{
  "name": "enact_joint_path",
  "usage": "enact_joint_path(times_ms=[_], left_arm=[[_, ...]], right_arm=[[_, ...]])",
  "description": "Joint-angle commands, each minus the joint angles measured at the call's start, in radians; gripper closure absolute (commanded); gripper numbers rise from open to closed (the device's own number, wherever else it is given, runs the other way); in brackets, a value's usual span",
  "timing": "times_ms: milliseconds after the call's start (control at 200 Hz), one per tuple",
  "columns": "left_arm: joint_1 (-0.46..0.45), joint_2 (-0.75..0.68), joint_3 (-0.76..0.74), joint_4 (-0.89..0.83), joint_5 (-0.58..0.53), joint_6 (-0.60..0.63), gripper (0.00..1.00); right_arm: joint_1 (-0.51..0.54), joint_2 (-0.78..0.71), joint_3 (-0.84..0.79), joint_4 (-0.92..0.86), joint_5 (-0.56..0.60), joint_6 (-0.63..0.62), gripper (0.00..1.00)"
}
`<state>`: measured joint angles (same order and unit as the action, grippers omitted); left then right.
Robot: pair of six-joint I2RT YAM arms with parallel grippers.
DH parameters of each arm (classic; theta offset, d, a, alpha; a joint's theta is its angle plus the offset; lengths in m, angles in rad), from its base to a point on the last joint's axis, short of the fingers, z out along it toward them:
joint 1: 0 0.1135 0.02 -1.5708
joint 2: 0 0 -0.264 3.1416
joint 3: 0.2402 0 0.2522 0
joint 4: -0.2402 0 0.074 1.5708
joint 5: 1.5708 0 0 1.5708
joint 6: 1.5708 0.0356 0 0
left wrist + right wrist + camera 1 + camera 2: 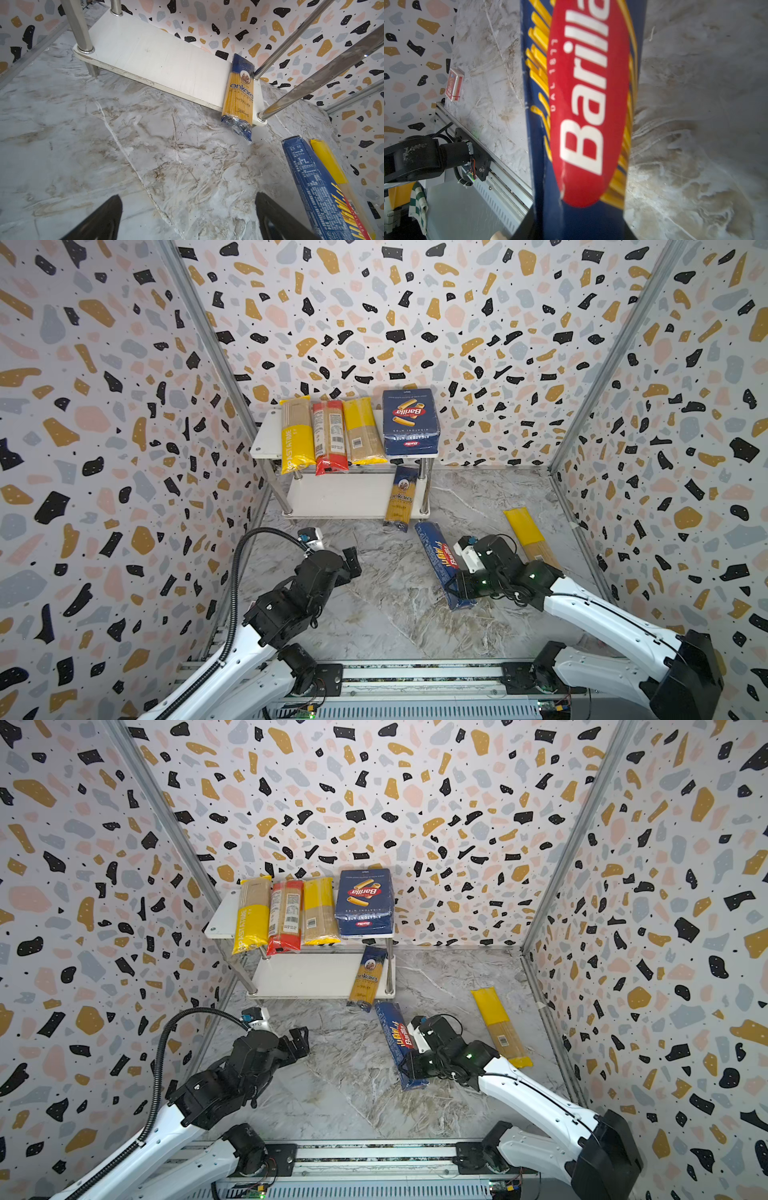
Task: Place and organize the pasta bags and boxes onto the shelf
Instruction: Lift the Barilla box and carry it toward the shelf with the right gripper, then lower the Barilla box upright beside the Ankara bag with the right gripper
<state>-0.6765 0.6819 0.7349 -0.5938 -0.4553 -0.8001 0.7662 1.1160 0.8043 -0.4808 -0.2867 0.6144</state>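
The shelf (266, 435) stands against the back wall. On its top board lie a yellow PASTATIME bag (297, 435), a red-ended bag (329, 437), a yellow-ended bag (361, 431) and the wide Barilla rigatoni box (410, 423). The ankara bag (400, 499) (239, 93) rests on the right end of the lower board, its near end hanging over onto the table. My right gripper (457, 587) (579, 228) is shut on the long Barilla spaghetti box (442, 562) (591, 104) near its front end. One more yellow-ended bag (530, 537) lies flat at the right. My left gripper (351, 562) (188, 199) hangs open over bare table.
Patterned walls close in on three sides. A metal rail (415, 672) carrying both arm bases runs along the front edge. A small red card box (454, 87) lies by the wall near the rail. Most of the lower board (332, 497) is bare.
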Motion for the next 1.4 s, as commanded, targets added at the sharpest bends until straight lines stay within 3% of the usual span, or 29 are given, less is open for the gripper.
enact_joint_path(times_ms=[0,561,851,1397], left_arm=[[0.018,-0.022,-0.015,0.052,0.042,0.011,0.01],[0.022,-0.137,-0.001,-0.034,-0.037,0.015,0.01],[0.022,-0.155,0.011,-0.053,-0.002,0.027,0.01],[0.022,-0.172,0.01,-0.057,0.038,0.021,0.01]], right_arm=[[0.017,0.031,0.103,0.188,0.004,-0.01,0.74],[0.022,0.462,0.43,0.349,-0.08,-0.061,0.74],[0.023,0.663,0.568,0.482,-0.15,-0.049,0.74],[0.027,0.876,0.829,0.617,-0.234,-0.018,0.73]])
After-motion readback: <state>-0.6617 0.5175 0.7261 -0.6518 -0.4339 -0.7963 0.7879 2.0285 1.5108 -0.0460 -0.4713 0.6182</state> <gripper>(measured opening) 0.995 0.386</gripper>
